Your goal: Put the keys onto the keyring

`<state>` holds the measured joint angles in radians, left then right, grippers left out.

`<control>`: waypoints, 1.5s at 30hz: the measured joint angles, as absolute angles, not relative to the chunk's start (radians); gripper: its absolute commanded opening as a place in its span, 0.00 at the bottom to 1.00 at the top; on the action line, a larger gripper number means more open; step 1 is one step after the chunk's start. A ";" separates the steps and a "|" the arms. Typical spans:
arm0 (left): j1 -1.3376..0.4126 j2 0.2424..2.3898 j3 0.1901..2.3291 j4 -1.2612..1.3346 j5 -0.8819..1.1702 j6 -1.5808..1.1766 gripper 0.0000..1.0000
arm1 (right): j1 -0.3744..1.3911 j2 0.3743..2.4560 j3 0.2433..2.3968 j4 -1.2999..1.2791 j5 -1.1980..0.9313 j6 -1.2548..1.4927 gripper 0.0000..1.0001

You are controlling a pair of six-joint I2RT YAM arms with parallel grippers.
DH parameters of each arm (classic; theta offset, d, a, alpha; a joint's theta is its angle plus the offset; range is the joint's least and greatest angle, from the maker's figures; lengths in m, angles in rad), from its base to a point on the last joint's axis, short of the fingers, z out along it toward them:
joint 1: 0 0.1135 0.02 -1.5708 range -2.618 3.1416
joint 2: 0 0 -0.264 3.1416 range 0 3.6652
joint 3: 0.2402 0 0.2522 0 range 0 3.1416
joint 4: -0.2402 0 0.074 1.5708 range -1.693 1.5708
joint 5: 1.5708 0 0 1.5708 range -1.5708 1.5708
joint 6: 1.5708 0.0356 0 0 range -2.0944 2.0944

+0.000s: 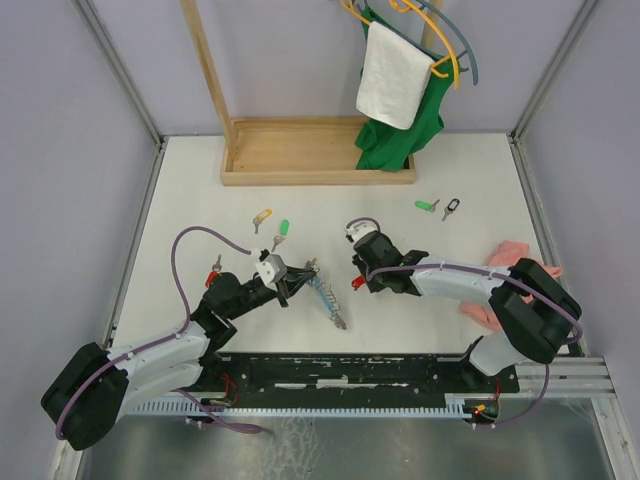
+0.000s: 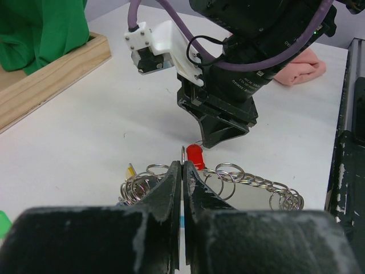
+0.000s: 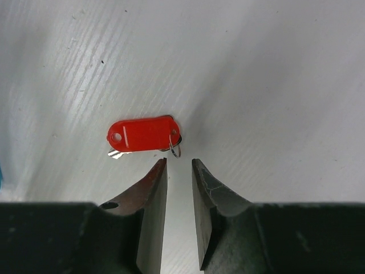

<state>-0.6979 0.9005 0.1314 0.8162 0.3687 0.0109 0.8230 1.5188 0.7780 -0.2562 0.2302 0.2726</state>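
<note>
The keyring [image 1: 325,300] is held up above mid-table as a chain of grey metal rings [image 2: 256,184]. My left gripper [image 1: 292,285] is shut on its upper end, and in the left wrist view a light-blue sliver shows between its closed jaws [image 2: 182,166]. A red-tagged key [image 3: 142,134] lies flat on the table to the right of the keyring [image 1: 357,284]. My right gripper [image 3: 178,162] stands open just short of its small ring, with nothing between the fingers. In the left wrist view that gripper [image 2: 212,142] points down over the red tag [image 2: 195,154].
Loose keys lie around: yellow tag [image 1: 262,216], green tag [image 1: 283,228], another green [image 1: 427,205], black [image 1: 452,208], red [image 1: 215,264] by the left arm. A pink cloth [image 1: 510,252] lies at the right, and a wooden rack base [image 1: 318,150] with hanging cloths stands at the back.
</note>
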 measured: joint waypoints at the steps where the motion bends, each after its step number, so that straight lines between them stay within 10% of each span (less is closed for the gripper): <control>1: -0.698 0.900 0.131 0.816 0.371 0.015 0.03 | 0.823 1.519 0.772 -0.248 0.230 0.271 0.29; 45: -0.698 0.921 0.131 0.825 0.432 0.052 0.03 | 0.823 1.541 0.764 -0.189 0.245 0.213 0.01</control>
